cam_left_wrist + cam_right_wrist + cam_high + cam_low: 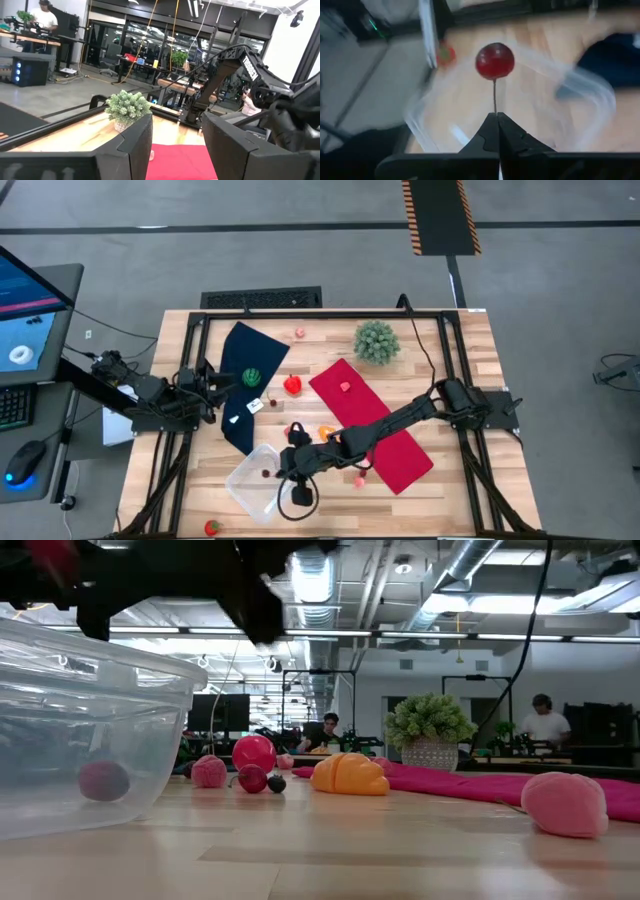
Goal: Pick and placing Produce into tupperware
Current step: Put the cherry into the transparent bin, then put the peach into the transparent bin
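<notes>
Red cherry (494, 61) stem pinched by right gripper (497, 116) over blurred tupperware (590, 120); left gripper (176, 145) parted.

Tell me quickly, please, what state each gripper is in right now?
Left gripper: open, holding nothing, at the table's left edge.
Right gripper: shut on the stem of a red cherry, over the tupperware.
</notes>
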`<action>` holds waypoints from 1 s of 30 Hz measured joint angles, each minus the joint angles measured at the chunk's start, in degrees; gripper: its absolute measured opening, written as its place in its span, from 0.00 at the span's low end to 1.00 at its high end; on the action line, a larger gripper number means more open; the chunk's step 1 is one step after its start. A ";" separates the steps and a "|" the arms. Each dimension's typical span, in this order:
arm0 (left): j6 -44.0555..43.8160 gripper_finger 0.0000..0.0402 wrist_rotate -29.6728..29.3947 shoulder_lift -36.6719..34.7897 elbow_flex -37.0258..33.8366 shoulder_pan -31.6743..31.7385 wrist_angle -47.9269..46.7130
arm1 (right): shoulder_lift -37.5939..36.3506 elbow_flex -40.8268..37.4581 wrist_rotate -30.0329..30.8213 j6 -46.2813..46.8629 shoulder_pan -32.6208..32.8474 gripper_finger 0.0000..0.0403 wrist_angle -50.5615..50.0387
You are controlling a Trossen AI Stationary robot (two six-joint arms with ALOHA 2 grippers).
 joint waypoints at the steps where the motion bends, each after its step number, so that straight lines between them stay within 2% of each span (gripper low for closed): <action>1: -0.01 0.40 0.00 0.00 0.00 0.00 0.00 | 0.02 -0.18 -0.18 0.35 -0.09 0.04 -0.50; 3: -0.01 0.40 0.00 0.00 0.00 0.00 -0.02 | 0.83 0.22 -1.36 1.63 -0.43 0.08 2.07; 9: -0.04 0.40 -0.02 0.00 0.00 0.00 -0.02 | 1.83 0.03 -3.12 1.58 -0.87 0.18 1.59; 20: -0.27 0.40 -0.04 0.00 0.00 0.00 -0.04 | -0.25 -0.03 -3.19 1.50 -2.08 0.23 1.39; 24: -0.30 0.40 -0.04 0.00 0.00 0.00 -0.04 | -5.23 0.01 -3.23 0.32 -2.13 0.23 -6.43; 30: -0.30 0.40 -0.03 0.00 0.00 0.00 -0.09 | -12.40 0.12 -1.35 1.90 0.48 0.23 -23.79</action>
